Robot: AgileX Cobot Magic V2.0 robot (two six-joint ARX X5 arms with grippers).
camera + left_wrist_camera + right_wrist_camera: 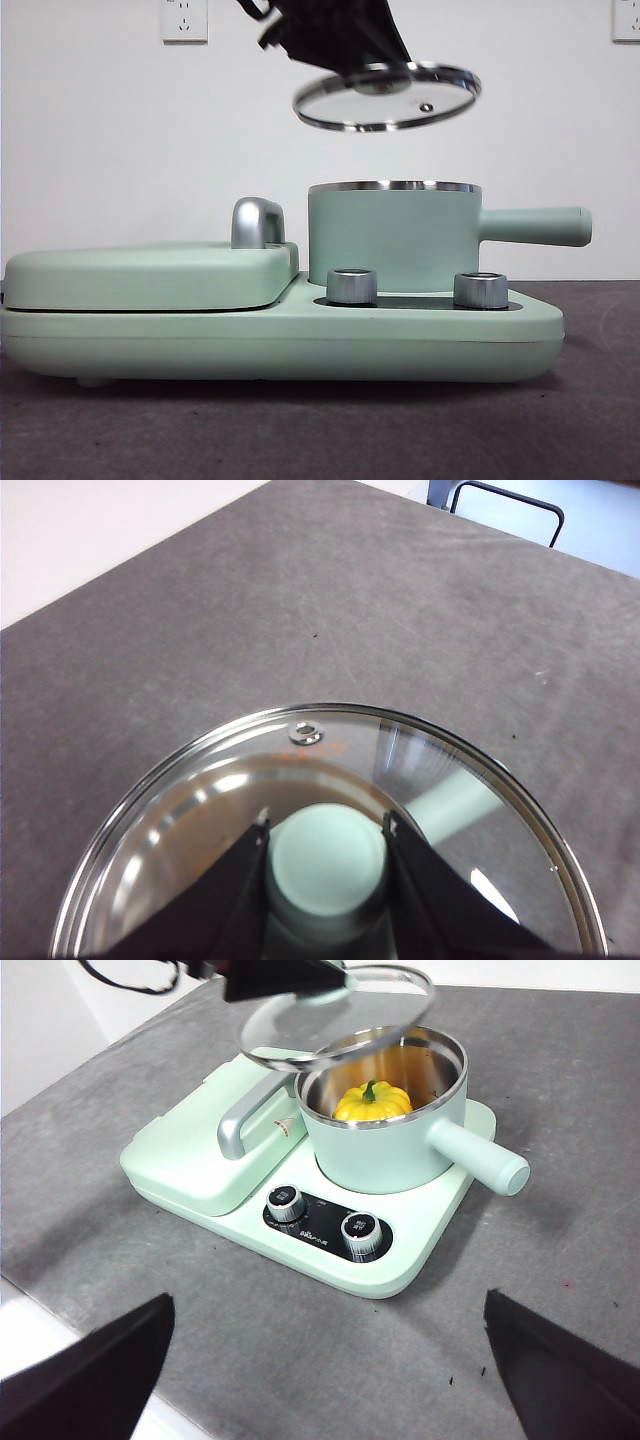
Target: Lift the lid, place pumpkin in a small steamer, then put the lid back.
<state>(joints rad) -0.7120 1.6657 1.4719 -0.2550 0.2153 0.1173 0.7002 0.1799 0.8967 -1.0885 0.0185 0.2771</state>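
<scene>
My left gripper (326,832) is shut on the mint-green knob (327,862) of the glass lid (440,800). It holds the lid (385,97) tilted in the air above the small steamer (395,235). In the right wrist view the lid (335,1010) hangs over the far side of the steamer (385,1145), and the yellow pumpkin (372,1101) sits inside the pot, green stem up. The pumpkin is hidden in the front view. My right gripper (325,1360) is open and empty, back from the appliance, near the table's edge.
The steamer stands on a wide mint-green base (280,335) with two silver knobs (352,286) (480,290). A flat grill cover (150,275) with a chrome handle (257,222) is beside it. The steamer's long handle (535,226) sticks out sideways. Grey table (560,1070) surrounds it.
</scene>
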